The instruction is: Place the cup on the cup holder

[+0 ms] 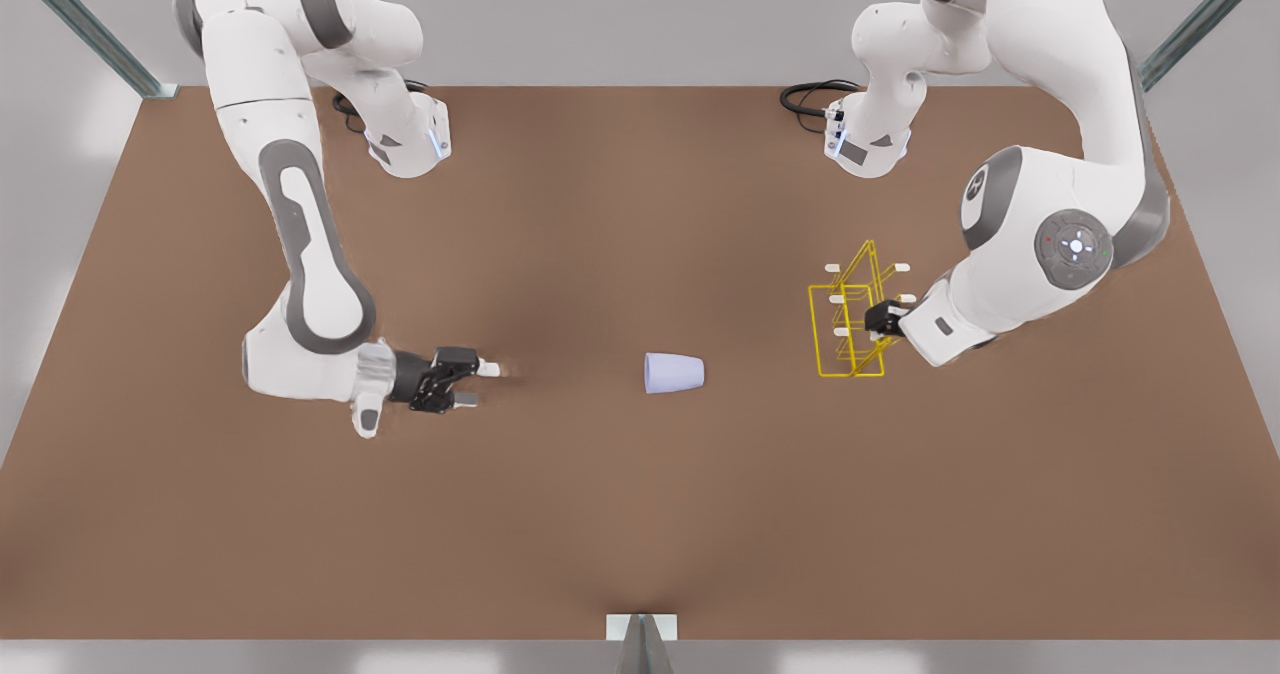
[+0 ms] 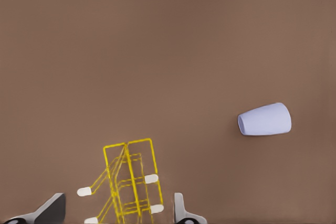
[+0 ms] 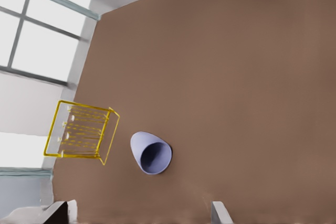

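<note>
The lavender-blue cup (image 1: 675, 373) lies on its side near the middle of the table, rim toward the front view's left. The right wrist view looks into the mouth of the cup (image 3: 151, 153). My right gripper (image 1: 482, 382) hovers low at the front view's left, open, pointing at the cup from some way off. The yellow wire cup holder (image 1: 850, 324) stands at the front view's right. My left gripper (image 1: 878, 320) is well above it, open. In the left wrist view the cup holder (image 2: 128, 182) appears between the spread fingers (image 2: 181, 211), with the cup (image 2: 265, 119) farther off.
The brown table (image 1: 640, 514) carries both arm bases, with black cables (image 1: 810, 99), at its far edge. A small metal bracket (image 1: 640, 629) sits at the middle of the near edge. Metal posts (image 1: 90, 29) stand at the far corners.
</note>
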Robot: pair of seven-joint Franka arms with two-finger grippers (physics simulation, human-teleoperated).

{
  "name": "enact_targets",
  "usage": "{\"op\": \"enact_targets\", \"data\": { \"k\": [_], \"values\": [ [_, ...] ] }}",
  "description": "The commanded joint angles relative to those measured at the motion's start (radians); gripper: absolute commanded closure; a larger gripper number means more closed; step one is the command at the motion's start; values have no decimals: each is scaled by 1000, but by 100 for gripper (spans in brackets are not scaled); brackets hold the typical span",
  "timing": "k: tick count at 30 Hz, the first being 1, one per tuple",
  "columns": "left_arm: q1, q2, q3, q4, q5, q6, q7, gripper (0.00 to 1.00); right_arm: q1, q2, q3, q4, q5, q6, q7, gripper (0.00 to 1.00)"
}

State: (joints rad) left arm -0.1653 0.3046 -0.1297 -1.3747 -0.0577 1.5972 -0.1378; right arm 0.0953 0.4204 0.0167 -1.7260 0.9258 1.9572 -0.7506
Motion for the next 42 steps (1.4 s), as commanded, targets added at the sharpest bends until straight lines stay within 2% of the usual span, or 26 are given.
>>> {"op": "enact_targets", "data": {
  "k": [1, 2, 3, 4, 7, 9, 11, 13, 17, 22, 35, 42],
  "values": [
    [-49, 16, -45, 0, -19, 147, -1322, 0, -17, -80, -47, 26, -602, -215, 499, 0],
    [-101, 37, -45, 0, -13, 204, -1529, 0, -11, -156, -35, 25, -769, -210, 645, 0],
    [-131, 59, -45, 2, -1, 236, -1807, 0, -2, -207, -46, 37, -970, -213, 659, 0],
    [-148, 77, -45, 3, 22, 259, -2009, 0, -8, -236, -69, 56, -1035, -221, 651, 0],
    [-212, 148, -45, 8, 108, 314, -2430, 0, -42, -255, -81, 123, -1024, -350, 652, 0],
    [-220, 168, -45, 2, 127, 343, -2628, 0, -55, -230, -81, 224, -903, -451, 651, 0],
    [-229, 205, -44, -3, 127, 371, -2829, 0, -42, -233, -64, 276, -917, -452, 652, 0],
    [-229, 225, -36, -3, 119, 383, -2936, 0, -63, -223, -84, 339, -906, -459, 659, 0],
    [-223, 257, -24, -73, 82, 484, -2936, 0, -52, -210, -84, 373, -895, -412, 659, 0],
    [-224, 200, -24, -322, 85, 708, -2826, 0, -68, -221, -107, 418, -909, -428, 659, 0],
    [-318, 263, -36, -319, 99, 799, -2717, 0, -63, -207, -116, 416, -906, -396, 659, 0],
    [-373, 294, -34, -319, 102, 793, -2525, 0, -63, -207, -116, 416, -909, -394, 659, 0]
  ]
}}
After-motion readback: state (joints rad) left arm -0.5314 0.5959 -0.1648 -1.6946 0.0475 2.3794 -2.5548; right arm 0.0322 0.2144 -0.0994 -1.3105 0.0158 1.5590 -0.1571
